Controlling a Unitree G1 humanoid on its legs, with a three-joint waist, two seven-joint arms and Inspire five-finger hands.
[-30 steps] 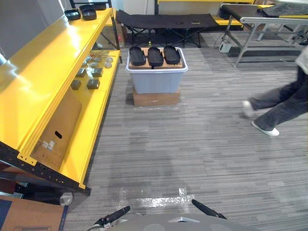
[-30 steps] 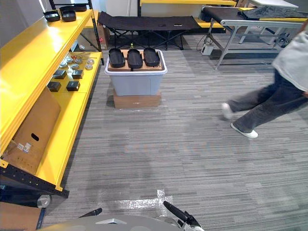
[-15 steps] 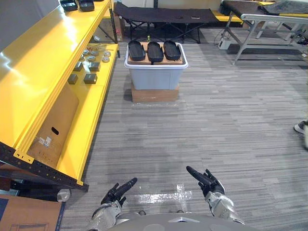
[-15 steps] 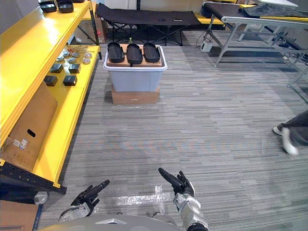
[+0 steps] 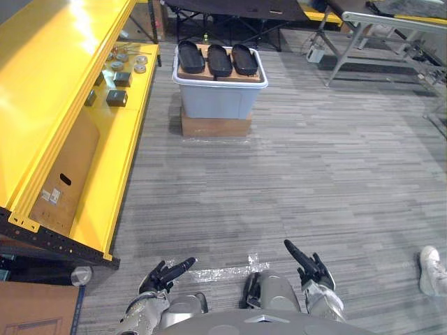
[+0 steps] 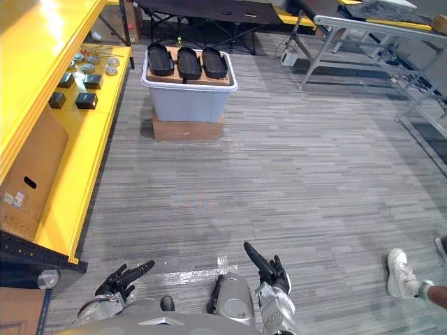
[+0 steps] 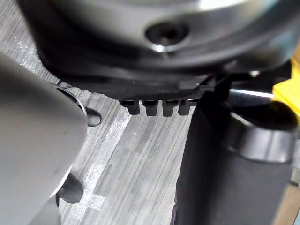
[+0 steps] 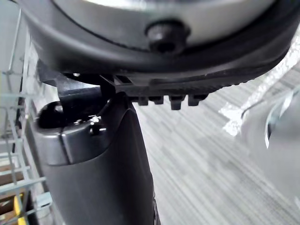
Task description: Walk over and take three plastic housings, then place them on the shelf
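Both hands low, near the body, over the floor. Left hand [image 5: 158, 278]: fingers straight and apart, holding nothing. Right hand [image 5: 313, 271]: same, fingers stretched forward, empty.

Three black housings [image 5: 219, 60] lie side by side on top of a grey bin [image 5: 216, 99], well ahead of the hands and apart from both. The bin stands on a flat cardboard box [image 5: 215, 126] on the floor, just beside the far end of the yellow shelf [image 5: 56, 84].

The shelf runs along the left side. Its lower level carries small dark blocks [image 5: 116, 99] and round metal parts [image 5: 140, 63] farther back, with a cardboard sheet [image 5: 59, 185] leaning nearer.

A clear tape strip [image 5: 223, 271] is on the floor between the hands. A metal-frame tabletop [image 5: 377, 21] stands far right. A person's white shoe [image 6: 404, 273] is on the floor at near right, well apart from the right hand.
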